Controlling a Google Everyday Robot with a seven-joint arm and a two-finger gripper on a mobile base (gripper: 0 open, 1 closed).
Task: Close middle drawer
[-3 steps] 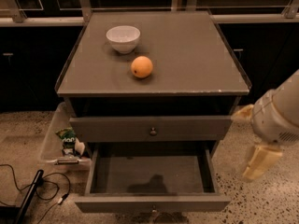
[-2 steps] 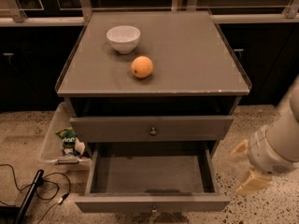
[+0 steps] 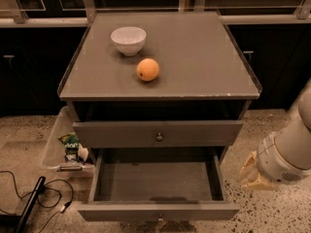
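Middle drawer (image 3: 156, 182) pulled out, low centre. End effector (image 3: 251, 173) just beside drawer's right side, off front panel; nearly closed. Risk: off-centre push skews drawer, jams it; side contact likely.

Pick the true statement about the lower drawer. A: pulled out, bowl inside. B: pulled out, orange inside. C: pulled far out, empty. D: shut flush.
C: the middle drawer stands far out with a bare floor, and the gripper is off to its right, apart from it.
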